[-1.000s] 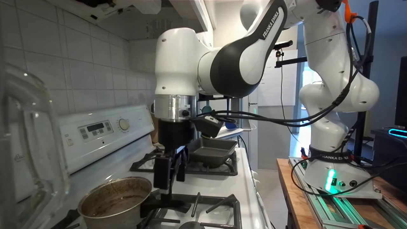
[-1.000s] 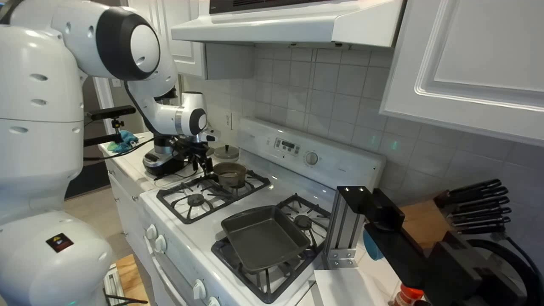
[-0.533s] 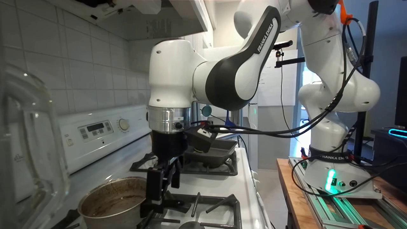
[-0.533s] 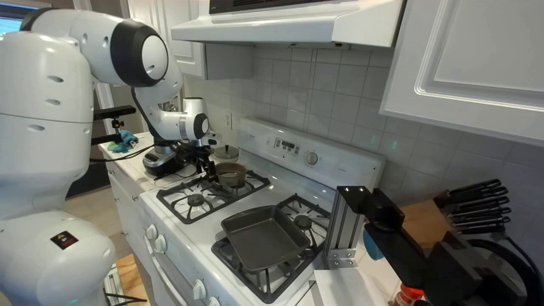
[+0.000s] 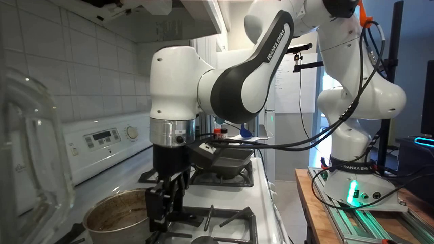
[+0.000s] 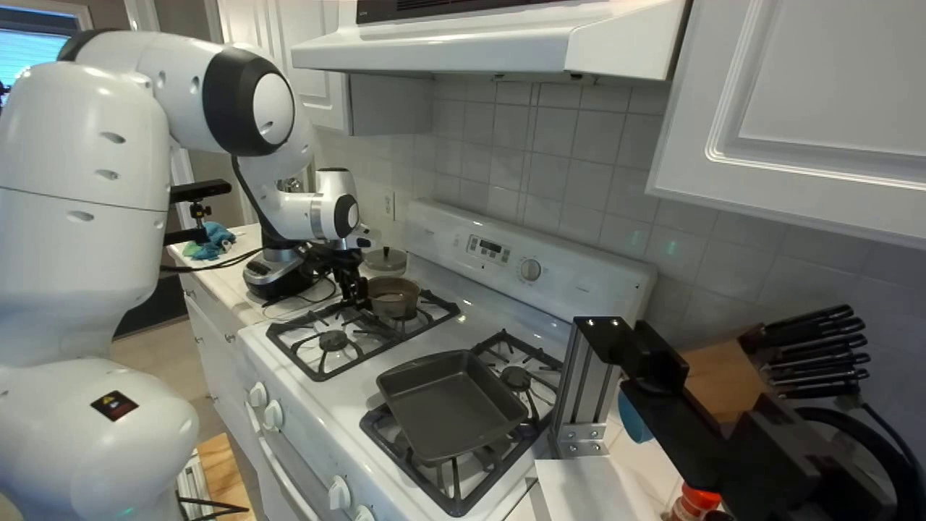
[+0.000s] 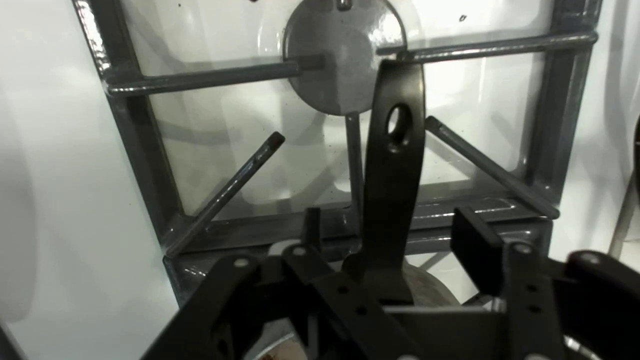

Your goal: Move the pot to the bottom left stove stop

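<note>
The pot (image 5: 118, 217), shallow with a brownish inside, stands on the back burner grate; it shows in both exterior views (image 6: 394, 298). Its dark handle (image 5: 190, 220) points toward the stove front, over the front grate. The bottom left stove stop, a burner with a black grate (image 6: 333, 341), lies directly in front of the pot; its round cap shows in the wrist view (image 7: 345, 55). My gripper (image 5: 166, 213) is low over the handle's base beside the pot. In the wrist view, the gripper (image 7: 390, 230) is open, the handle (image 7: 392, 175) between its fingers, with gaps on both sides.
A black rectangular pan (image 6: 452, 405) sits on the other burners (image 6: 516, 378). The control panel (image 5: 105, 135) rises behind the pot. A range hood (image 6: 463, 52) hangs above. A lid (image 6: 385, 259) and a black appliance (image 6: 275, 278) stand beyond the stove.
My gripper has moved down and along toward the pot, its fingers now lower at the handle's base. The pot has not moved.
</note>
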Robot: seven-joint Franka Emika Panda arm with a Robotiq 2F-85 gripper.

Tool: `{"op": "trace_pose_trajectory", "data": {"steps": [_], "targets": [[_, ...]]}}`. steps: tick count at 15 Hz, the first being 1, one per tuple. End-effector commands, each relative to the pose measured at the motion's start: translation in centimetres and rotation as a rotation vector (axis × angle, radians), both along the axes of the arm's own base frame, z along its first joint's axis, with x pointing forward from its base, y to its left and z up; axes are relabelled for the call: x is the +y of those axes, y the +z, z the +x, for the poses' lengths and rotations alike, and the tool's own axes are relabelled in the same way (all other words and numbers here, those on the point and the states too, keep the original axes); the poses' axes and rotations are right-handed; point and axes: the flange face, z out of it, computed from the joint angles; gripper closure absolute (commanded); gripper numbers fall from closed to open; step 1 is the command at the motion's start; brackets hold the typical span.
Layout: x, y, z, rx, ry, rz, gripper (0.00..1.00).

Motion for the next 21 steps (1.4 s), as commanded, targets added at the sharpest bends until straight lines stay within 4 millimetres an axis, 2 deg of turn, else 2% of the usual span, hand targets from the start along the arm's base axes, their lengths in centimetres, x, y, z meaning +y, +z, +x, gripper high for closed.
{"op": "trace_pose_trajectory", "data": {"steps": [1,6,11,17,21], "targets": [[0.9,-0.3,0.5,-0.016,-0.017,-0.004,0.62],[1.1,-0.2,0.6,-0.021,-0.015,-0.003,0.96],[1.1,0.0,0.5,-0.016,-0.012,0.012,0.94],[2.1,3.4,-1.9,-0.055,-0.024,0.013,0.94],[2.7,4.8,-3.3,-0.080,-0.037,0.012,0.94]]}}
